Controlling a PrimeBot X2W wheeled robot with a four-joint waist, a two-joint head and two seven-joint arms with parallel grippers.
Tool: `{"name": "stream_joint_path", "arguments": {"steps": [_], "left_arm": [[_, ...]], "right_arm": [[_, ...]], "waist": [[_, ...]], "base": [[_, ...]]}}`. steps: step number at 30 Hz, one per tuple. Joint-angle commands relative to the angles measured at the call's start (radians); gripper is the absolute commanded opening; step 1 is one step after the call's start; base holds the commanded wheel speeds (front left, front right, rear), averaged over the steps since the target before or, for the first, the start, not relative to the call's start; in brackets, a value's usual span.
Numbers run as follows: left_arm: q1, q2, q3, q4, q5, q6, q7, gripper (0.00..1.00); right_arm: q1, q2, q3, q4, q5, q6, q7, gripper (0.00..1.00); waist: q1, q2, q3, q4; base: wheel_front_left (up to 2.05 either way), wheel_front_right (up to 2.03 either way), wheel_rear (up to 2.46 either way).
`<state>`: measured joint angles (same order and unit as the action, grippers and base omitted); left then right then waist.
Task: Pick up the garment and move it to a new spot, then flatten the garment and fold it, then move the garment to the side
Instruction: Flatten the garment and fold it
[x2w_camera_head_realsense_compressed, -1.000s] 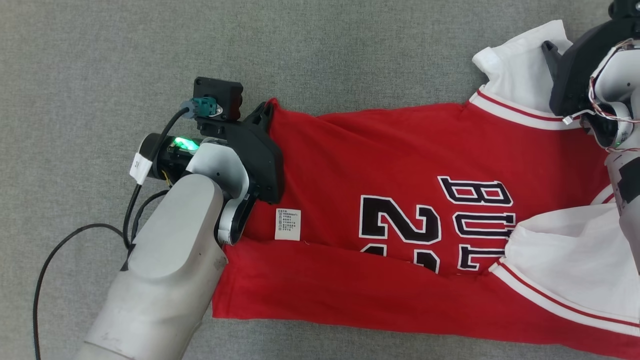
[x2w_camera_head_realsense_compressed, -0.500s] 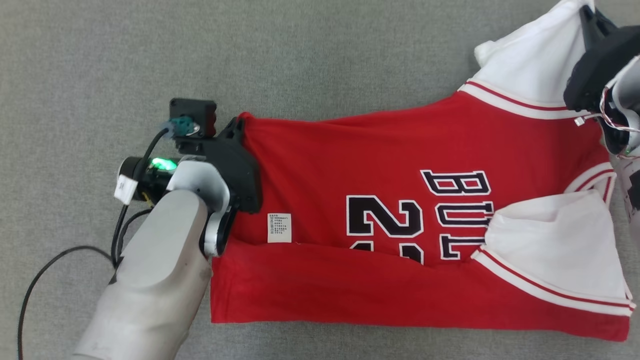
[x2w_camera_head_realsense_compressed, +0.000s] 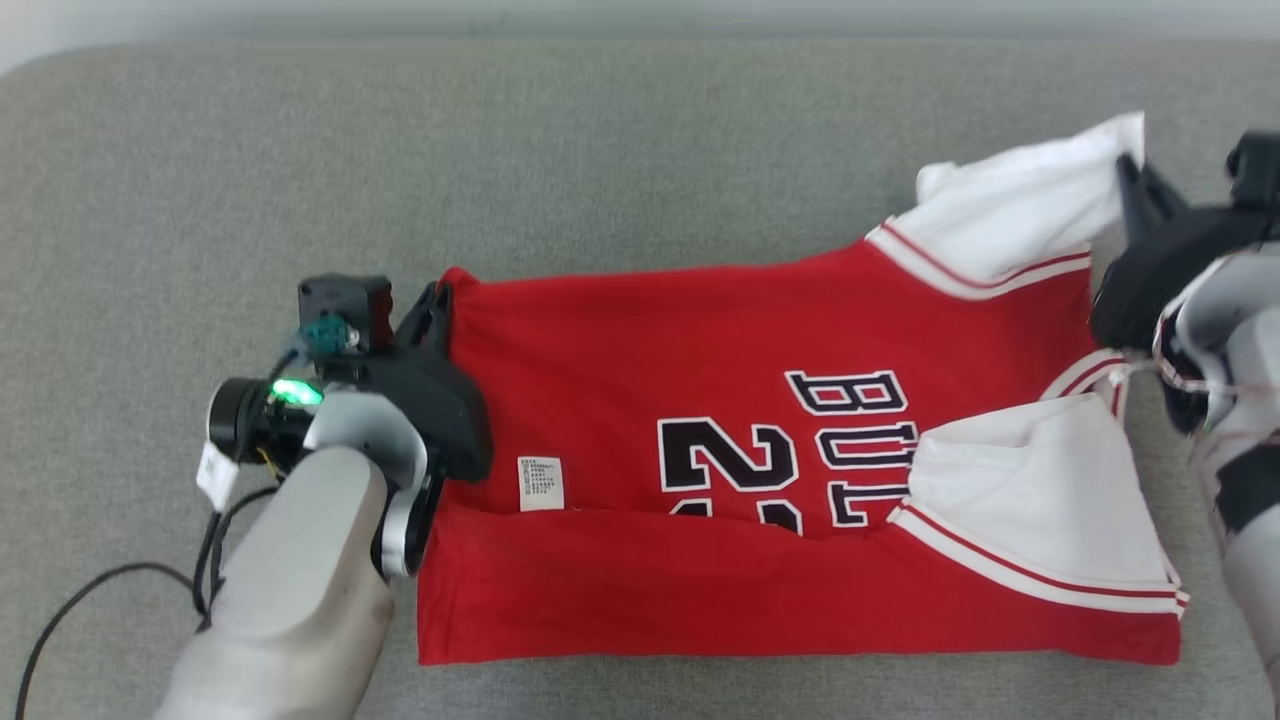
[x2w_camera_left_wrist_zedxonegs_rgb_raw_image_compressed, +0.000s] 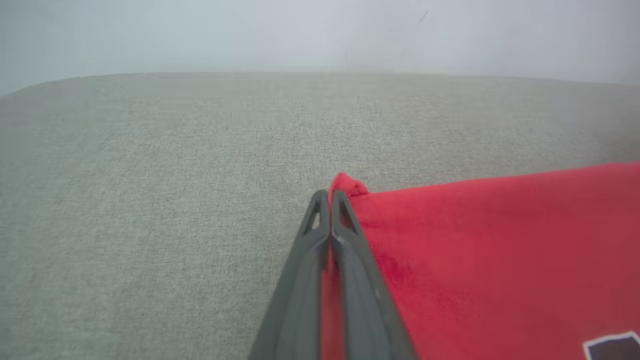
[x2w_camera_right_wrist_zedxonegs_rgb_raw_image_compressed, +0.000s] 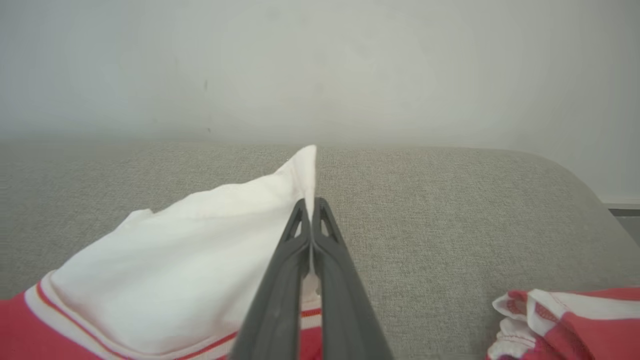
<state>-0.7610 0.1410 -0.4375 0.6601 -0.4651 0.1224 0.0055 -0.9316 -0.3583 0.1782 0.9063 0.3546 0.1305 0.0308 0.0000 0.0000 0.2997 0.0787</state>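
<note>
Where claws (x2w_camera_head_realsense_compressed: 437, 297) (x2w_camera_head_realsense_compressed: 1128, 172) pinch (far corners), garment (x2w_camera_head_realsense_compressed: 620, 370) edge stretches.

Matt cloth garment (x2w_camera_head_realsense_compressed: 620, 340) on rough-woven fab. surface (x2w_camera_head_realsense_compressed: 640, 150).

Head view overhead; wrist views low, close at garment (x2w_camera_head_realsense_compressed: 640, 330) corners.

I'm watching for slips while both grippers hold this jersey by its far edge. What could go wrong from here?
1. The left gripper pinches just the corner tip of the jersey; a hard pull could free it.
2. The right gripper holds the white sleeve by its thin edge, which might slip or stretch.
3. The near strip, folded over the number, could bunch if dragged.
</note>
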Motion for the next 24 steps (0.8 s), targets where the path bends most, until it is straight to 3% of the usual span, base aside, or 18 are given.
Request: {"name": "stream_joint_path", "arguments": {"steps": [1, 12, 23, 24], "left_arm": [[0.031, 0.01, -0.006, -0.011, 0.016, -0.002, -0.028, 0.0], [0.203, 0.039, -0.02, -0.074, 0.018, 0.01, -0.156, 0.0], [0.314, 0.073, -0.03, -0.064, 0.008, 0.03, -0.175, 0.0], [0.321, 0.074, -0.029, -0.064, 0.008, 0.032, -0.177, 0.13]], "right_arm": [[0.05, -0.007, 0.018, -0.024, 0.024, 0.0, -0.001, 0.0], [0.379, -0.083, 0.082, -0.268, 0.145, 0.0, 0.063, 0.0], [0.617, -0.05, 0.032, -0.485, 0.129, 0.0, 0.174, 0.0], [0.632, -0.044, 0.029, -0.501, 0.126, 0.0, 0.188, 0.0]], "waist": [[0.0, 0.0, -0.042, -0.018], [0.0, 0.0, -0.122, -0.054], [0.0, 0.0, -0.156, -0.084], [0.0, 0.0, -0.157, -0.086]], "base": [[0.0, 0.0, 0.0], [0.0, 0.0, 0.0], [0.0, 0.0, 0.0], [0.0, 0.0, 0.0]]}}
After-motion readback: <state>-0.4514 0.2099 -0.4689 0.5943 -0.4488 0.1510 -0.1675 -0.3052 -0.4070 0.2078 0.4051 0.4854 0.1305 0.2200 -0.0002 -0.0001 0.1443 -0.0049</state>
